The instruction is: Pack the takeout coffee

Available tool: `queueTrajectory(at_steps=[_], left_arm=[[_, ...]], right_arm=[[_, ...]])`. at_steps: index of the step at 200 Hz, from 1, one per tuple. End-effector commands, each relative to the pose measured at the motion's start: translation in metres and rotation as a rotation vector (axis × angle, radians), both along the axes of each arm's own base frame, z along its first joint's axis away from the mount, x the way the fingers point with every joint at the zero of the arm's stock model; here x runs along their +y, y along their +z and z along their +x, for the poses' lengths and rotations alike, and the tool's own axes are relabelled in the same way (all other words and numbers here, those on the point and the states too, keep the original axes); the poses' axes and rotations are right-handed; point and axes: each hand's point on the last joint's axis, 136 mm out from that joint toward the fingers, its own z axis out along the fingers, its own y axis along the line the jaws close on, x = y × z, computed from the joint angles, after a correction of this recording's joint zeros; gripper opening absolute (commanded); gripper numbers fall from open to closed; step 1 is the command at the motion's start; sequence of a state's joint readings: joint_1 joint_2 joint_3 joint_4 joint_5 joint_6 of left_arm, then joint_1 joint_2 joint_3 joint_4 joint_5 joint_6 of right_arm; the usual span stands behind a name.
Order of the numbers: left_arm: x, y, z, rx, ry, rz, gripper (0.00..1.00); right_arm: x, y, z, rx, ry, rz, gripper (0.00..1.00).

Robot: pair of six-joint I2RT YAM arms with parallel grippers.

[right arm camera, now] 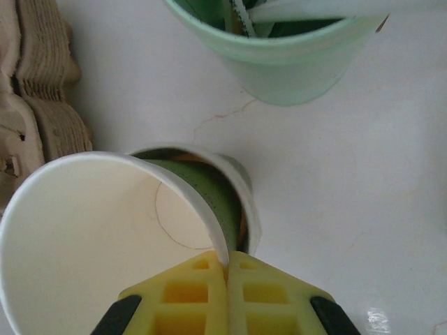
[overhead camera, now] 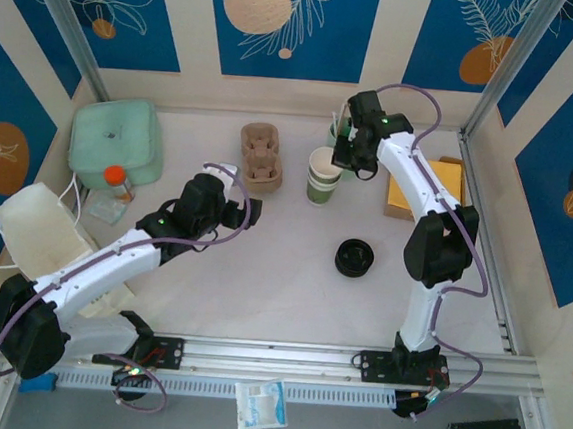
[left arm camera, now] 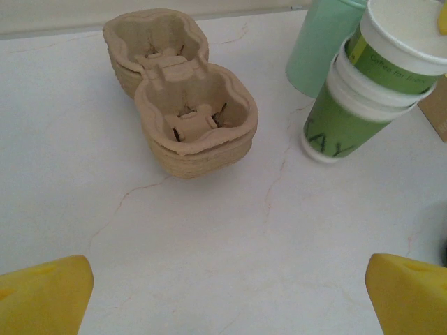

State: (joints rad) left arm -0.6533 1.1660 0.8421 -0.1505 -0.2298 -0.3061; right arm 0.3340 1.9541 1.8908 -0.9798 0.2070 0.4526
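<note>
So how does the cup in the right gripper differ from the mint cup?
The held cup is white with a green band; the mint cup is plain mint. The held cup is tilted, pinched at its rim by the right gripper, over another cup; the mint cup stands upright on the table. The held cup is empty; the mint cup holds straws. Both are open-topped.
</note>
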Motion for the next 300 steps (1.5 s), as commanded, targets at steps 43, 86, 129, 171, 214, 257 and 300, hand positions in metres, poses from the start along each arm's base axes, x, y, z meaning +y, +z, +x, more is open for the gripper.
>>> queueTrajectory(at_steps=[43, 86, 129, 171, 214, 257, 300], left_arm=[[-0.003, 0.014, -0.003, -0.033, -0.017, -0.005, 0.99], [-0.005, 0.014, -0.003, -0.033, -0.019, -0.004, 0.99], [-0.005, 0.014, -0.002, -0.031, -0.019, 0.000, 0.99], [-0.005, 0.014, -0.002, -0.031, -0.016, 0.004, 0.99], [0.004, 0.013, -0.007, -0.015, 0.000, 0.027, 0.99], [0.023, -0.001, -0.033, 0.044, 0.023, 0.014, 1.00], [0.041, -0.006, -0.055, 0.066, 0.044, -0.007, 0.99]], right_arm=[[0.007, -0.007, -0.020, 0.008, 0.022, -0.005, 0.00], [0.008, 0.015, -0.014, -0.041, 0.025, 0.011, 0.00], [0.007, 0.059, -0.010, -0.127, 0.030, 0.032, 0.00], [0.008, 0.107, -0.026, -0.222, 0.043, 0.081, 0.00], [0.030, 0.136, -0.064, -0.259, 0.133, 0.107, 0.00], [0.061, 0.118, -0.118, -0.210, 0.231, 0.099, 0.00], [0.090, 0.054, -0.166, -0.066, 0.273, 0.090, 0.00]])
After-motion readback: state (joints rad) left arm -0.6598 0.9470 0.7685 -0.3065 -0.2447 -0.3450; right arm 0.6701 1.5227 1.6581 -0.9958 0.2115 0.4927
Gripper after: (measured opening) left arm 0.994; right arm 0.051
